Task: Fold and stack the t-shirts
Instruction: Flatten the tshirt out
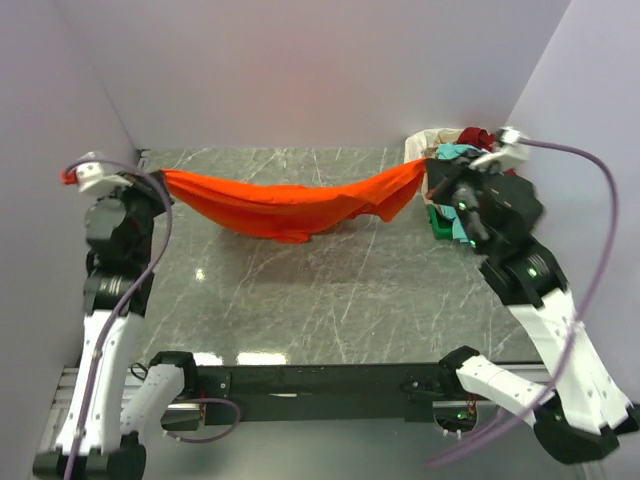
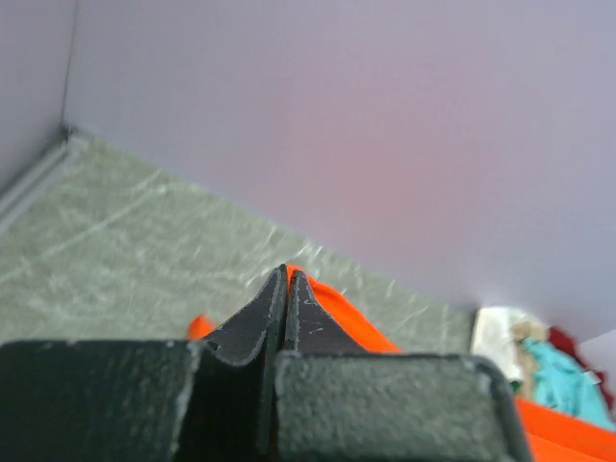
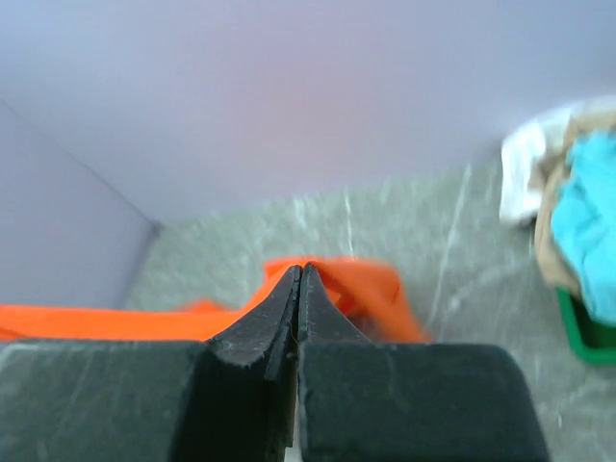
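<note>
Over the grey marbled bench (image 1: 300, 300) I see the orange t-shirt (image 1: 290, 205) strung between my left gripper (image 1: 158, 180) and right gripper (image 1: 430, 172). Both are clamped on its ends and its middle sags low. The other t-shirts (image 1: 455, 145) are heaped far right.

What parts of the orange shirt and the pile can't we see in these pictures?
Top view: the orange t-shirt sags in folds, hiding its neck and sleeves.
Both wrist views: shut jaws cover the pinched cloth.
From above, the right arm covers part of the pile of shirts; wrist views blur it and cut it at the edge.
</note>
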You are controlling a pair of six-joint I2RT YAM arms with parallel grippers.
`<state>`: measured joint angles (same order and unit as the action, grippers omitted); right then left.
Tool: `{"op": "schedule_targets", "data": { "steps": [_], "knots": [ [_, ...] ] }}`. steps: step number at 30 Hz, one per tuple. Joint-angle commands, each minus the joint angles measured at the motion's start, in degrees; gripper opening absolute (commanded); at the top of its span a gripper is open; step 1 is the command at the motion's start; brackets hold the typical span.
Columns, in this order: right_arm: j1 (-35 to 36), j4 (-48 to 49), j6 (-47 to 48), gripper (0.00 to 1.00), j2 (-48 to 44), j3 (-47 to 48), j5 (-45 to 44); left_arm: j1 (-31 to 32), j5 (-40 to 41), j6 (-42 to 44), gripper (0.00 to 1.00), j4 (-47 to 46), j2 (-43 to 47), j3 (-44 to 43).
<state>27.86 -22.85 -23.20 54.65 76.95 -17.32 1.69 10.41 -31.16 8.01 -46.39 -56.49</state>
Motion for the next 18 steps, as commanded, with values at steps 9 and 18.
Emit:
{"op": "schedule_targets", "data": {
  "steps": [9,18],
  "knots": [
    [-0.26,10.63,7.99,0.0,-8.87,11.55,4.49,-0.2,1.54,2.68,0.0,4.03,11.5,-12.32],
    [-0.43,14.77,13.09,0.0,5.88,19.9,0.63,-0.29,1.63,3.03,0.0,-0.89,3.51,-10.05]
  ]
}}
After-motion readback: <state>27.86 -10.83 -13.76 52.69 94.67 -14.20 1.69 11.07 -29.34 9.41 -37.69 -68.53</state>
